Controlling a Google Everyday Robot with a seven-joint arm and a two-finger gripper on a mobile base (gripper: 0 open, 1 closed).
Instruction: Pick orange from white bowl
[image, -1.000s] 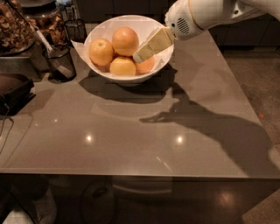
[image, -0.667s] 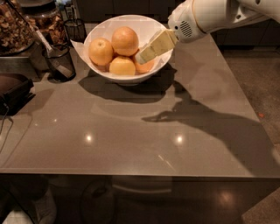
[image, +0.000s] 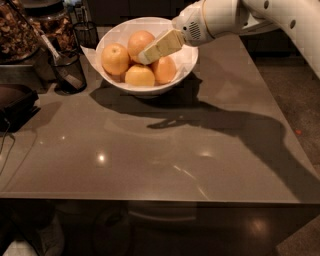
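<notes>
The white bowl (image: 150, 90) stands at the back of the grey table, lined with white paper. It holds several fruits. The orange (image: 138, 40), pinkish-orange and the largest, lies at the bowl's back. A paler yellow-orange fruit (image: 115, 58) lies to the left, another (image: 140, 76) in front, and a deeper orange one (image: 165, 71) to the right. My gripper (image: 146, 56), cream-coloured on a white arm, reaches in from the right above the bowl. Its tip lies at the orange's lower right side, over the middle of the fruits.
A black mesh cup (image: 70, 70) stands just left of the bowl and another (image: 86, 32) behind it. Jars of dried food (image: 17, 30) and a dark tray (image: 15, 102) are at the left. The table (image: 150, 160) ends at the front and the right.
My gripper has moved left, from the bowl's right side to over its middle, beside the orange. The fruits and the bowl have not moved.
</notes>
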